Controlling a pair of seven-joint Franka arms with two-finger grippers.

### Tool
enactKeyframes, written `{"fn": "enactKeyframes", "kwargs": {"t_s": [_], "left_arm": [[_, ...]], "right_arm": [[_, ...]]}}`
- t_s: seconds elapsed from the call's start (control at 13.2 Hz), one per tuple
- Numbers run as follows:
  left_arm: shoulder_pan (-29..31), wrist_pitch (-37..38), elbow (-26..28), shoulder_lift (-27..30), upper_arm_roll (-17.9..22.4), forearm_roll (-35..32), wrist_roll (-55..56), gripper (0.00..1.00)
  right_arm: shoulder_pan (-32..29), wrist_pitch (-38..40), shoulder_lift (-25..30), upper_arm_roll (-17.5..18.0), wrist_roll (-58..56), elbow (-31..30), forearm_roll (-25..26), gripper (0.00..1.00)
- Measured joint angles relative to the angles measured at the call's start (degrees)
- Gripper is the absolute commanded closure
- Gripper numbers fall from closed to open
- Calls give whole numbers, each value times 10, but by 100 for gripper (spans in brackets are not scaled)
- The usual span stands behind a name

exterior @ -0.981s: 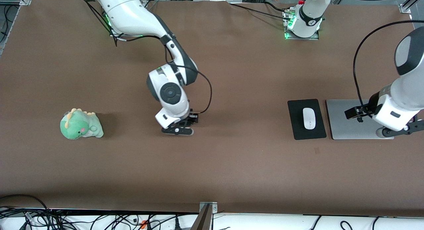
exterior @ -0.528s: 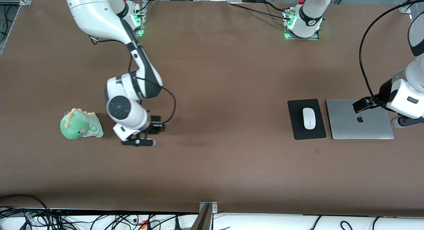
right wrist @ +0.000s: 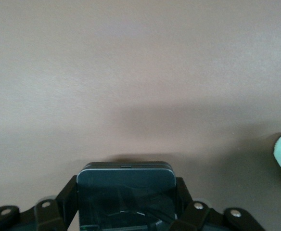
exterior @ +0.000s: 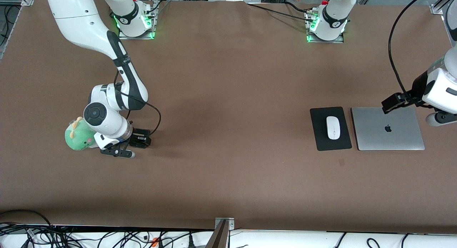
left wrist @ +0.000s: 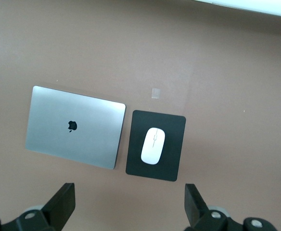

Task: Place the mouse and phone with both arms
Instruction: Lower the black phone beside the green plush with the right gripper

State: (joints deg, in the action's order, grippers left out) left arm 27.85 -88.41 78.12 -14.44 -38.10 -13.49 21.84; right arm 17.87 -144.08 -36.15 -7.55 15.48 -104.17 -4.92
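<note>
Brown table [exterior: 235, 98] carries three non-task items. Green plush dinosaur [exterior: 76, 135], with yellow spikes and a pink cheek, sits toward the right arm's end. Black mouse pad [exterior: 319, 133] lies flat toward the left arm's end. Closed silver laptop [exterior: 387, 128], logo up, lies just beside the pad, a narrow gap between them. Cables [exterior: 53, 237] run below the table's near edge.

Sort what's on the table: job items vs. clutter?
Job: mouse on the pad; phone clamped in the right gripper; left gripper, open.
Lying about: laptop, dinosaur plush.
</note>
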Motion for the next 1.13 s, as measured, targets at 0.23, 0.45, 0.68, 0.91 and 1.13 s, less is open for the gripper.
{"fn": "enactKeyframes", "kwargs": {"t_s": [0.23,0.45,0.68,0.91,1.13], "left_arm": [[-70,11,10,37,107,70,-32,0],[-145,12,38,76,200,95,-45,0],[-204,12,73,109,259,101,-48,0],[-253,12,103,134,318,103,-69,0],[-260,12,108,139,324,103,-76,0]], "right_arm": [[-2,-48,0,0,-35,-36,0,85],[-7,-51,0,0,-69,-40,0,84],[-10,-51,-1,0,-91,-44,0,66],[-14,-52,-2,1,-97,-47,0,0],[-14,-30,0,2,-98,-38,-1,0]]}}
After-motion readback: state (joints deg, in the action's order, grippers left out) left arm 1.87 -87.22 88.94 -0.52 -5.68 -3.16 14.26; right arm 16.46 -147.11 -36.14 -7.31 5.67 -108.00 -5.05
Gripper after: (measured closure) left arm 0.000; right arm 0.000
